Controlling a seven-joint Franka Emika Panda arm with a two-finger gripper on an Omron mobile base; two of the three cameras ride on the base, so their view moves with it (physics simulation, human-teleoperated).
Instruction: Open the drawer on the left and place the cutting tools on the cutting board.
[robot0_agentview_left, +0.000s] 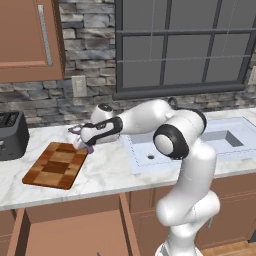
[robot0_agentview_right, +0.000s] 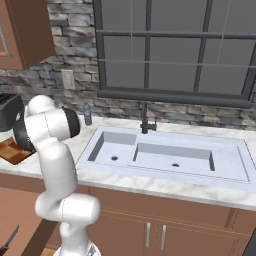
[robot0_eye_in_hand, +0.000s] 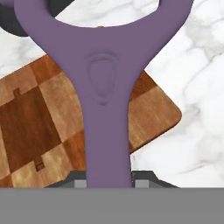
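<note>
The purple Y-shaped tool (robot0_eye_in_hand: 105, 87) is seen closest in the hand view, its stem running down between the two dark finger tips, so the hand (robot0_agentview_left: 86, 144) is clamped on the purple Y-shaped tool. In the left base view a bit of purple is seen under the hand, held above the right far corner of the cutting board (robot0_agentview_left: 55, 164). The forked end is directed away from the hand, past the edge of the checkered surface. Whether the tool touches the board cannot be told.

The cutting board lies flat on the marble desk (robot0_agentview_left: 110, 175), left of the sink (robot0_agentview_left: 195, 142) and just right of the black toaster (robot0_agentview_left: 12, 135). The drawer (robot0_agentview_left: 70, 232) is found pulled open below the desk's near edge, under the board. A slim dark knife (robot0_agentview_right: 10, 239) is noted at the lower left of the right base view, low by the open drawer; its exact resting place cannot be determined.

Beyond the desk, a stone wall with an outlet (robot0_agentview_left: 79, 86), a dark-framed window (robot0_agentview_left: 180, 45) and a faucet (robot0_agentview_right: 145, 120) are recorded.
</note>
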